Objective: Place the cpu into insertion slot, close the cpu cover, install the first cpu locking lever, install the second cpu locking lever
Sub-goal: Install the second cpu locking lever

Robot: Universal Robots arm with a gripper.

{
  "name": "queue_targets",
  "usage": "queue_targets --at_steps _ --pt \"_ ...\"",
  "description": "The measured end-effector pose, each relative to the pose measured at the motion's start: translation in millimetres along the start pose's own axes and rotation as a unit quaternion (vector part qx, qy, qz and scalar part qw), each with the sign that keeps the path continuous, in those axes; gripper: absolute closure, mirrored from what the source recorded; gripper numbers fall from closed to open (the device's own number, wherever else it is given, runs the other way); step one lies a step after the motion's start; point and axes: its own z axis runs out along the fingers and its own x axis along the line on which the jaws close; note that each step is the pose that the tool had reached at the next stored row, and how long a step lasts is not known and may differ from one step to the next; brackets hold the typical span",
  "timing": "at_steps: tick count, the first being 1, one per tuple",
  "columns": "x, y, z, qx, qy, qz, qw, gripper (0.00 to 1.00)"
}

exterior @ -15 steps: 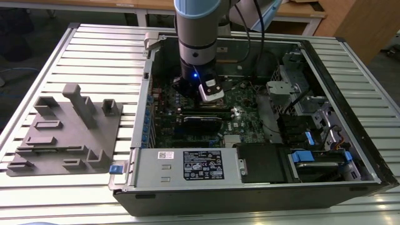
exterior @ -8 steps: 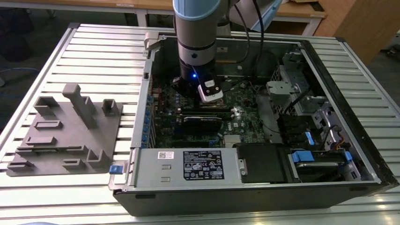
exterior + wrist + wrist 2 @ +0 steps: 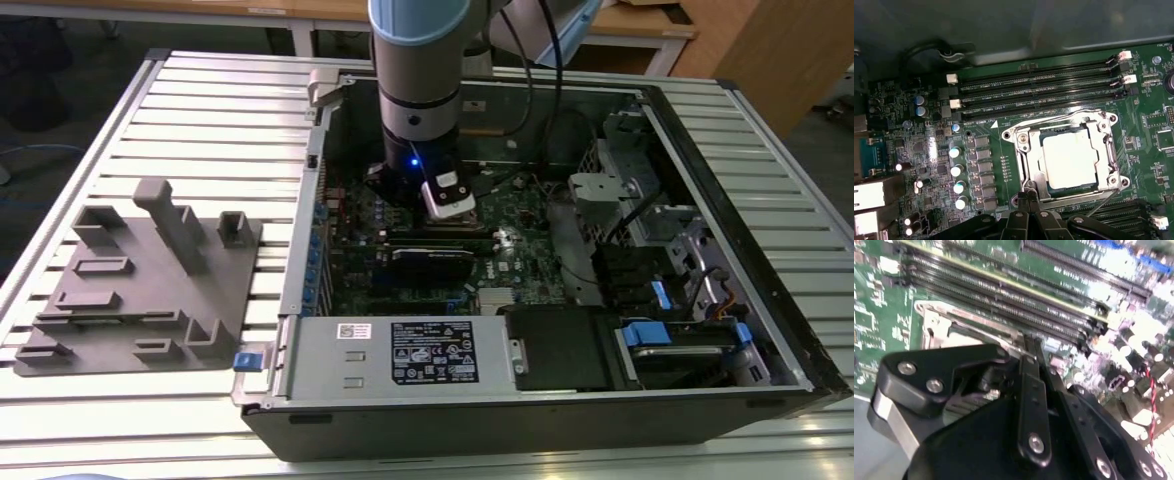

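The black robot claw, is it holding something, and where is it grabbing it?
It cannot be told. The black gripper sits at the edge of the silver metal cpu cover, closed, but any grasp is hidden.

Ribbed white-metal slatted workbench (image 3: 174, 120) fills the foreground under even overhead light. Light wooden tables (image 3: 254, 12) stand behind it, a tall wooden panel (image 3: 767, 45) at the exterior view's right. Dark grey floor (image 3: 67, 70) beyond.

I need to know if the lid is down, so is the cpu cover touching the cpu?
Touching, as far as shows: in the first wrist view the cpu cover lies flat around the cpu, its frame overlapping the chip's edges with no gap visible.
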Motion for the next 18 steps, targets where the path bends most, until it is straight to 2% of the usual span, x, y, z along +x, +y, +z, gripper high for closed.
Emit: queue_targets --at_steps 3,13,18 --pt "-0.2 0.3 -4.0 0.0001 0.0 0.0 1.0 0.89" --pt "-1.8 3.2 -33.3 0.0001 0.0001 0.0 1.0 0.89" --pt "-2.4 4.3 -43.9 0.0001 0.0 0.0 1.0 0.89"
